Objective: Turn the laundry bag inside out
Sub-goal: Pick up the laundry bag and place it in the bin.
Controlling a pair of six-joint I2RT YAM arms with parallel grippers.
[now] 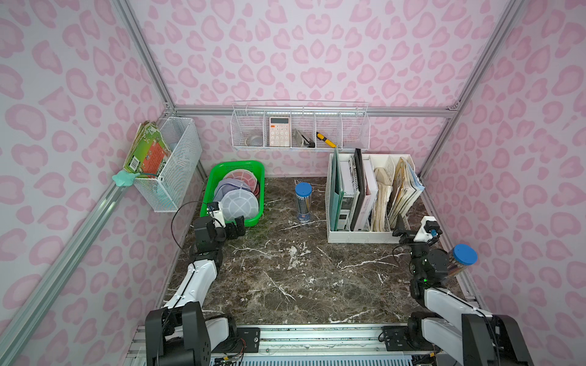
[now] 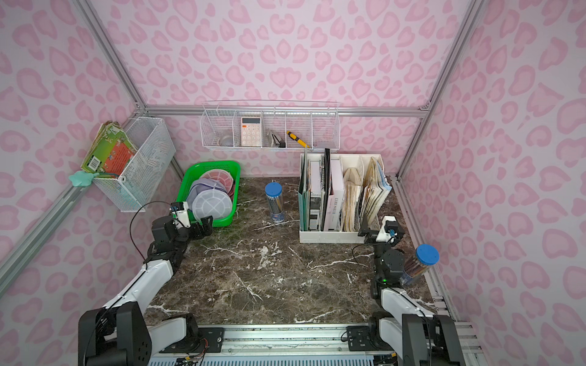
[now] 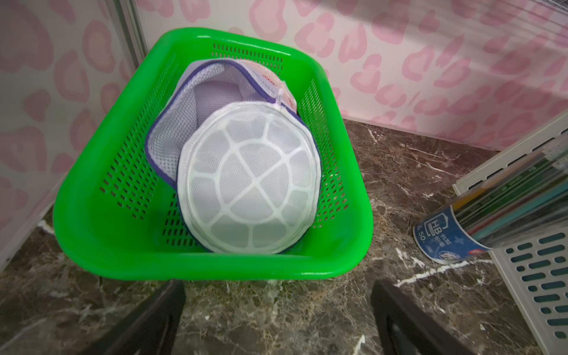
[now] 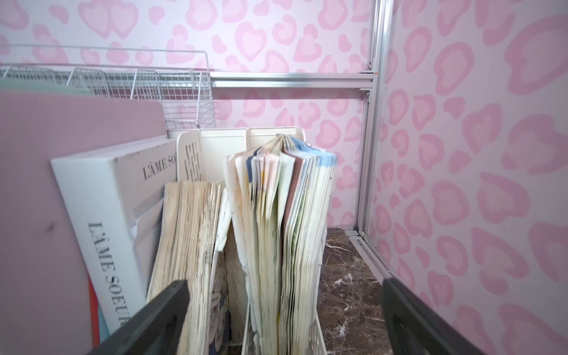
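Over in the far left corner of the desk [image 1: 285, 279], the laundry bag [image 3: 249, 181] sits inside a green basket [image 3: 215, 267], propped against its near wall. The basket's rim hides the bag's lower edge, and I cannot tell which way out it is turned. It is a round, domed thing of fine white mesh, with stiff white ribs crossing its face like a turtle shell.

Behind it lies a second bag [image 3: 181, 129] of coarser mesh with purple edging, mostly covered. Behind that is a pinkish bag [image 1: 242, 177], of which only a curved top shows. The basket is glossy plastic with slotted walls.

Just short of its rim hangs the left tool [image 3: 276, 292], its dark fingers [image 3: 159, 316] spread wide with nothing between them.

To the right stands a clear tube [image 1: 303, 202] of pencils with a blue lid. Farther right, a white file rack [image 1: 358, 236] holds books [image 1: 364, 190] and yellowed, frayed papers [image 4: 190, 239]. The right tool [image 4: 284, 285] faces it, also wide apart and empty. Another blue-lidded tube [image 1: 464, 258] is half hidden behind the right arm [image 1: 444, 304]. The desk is dark brown marble with white veins.
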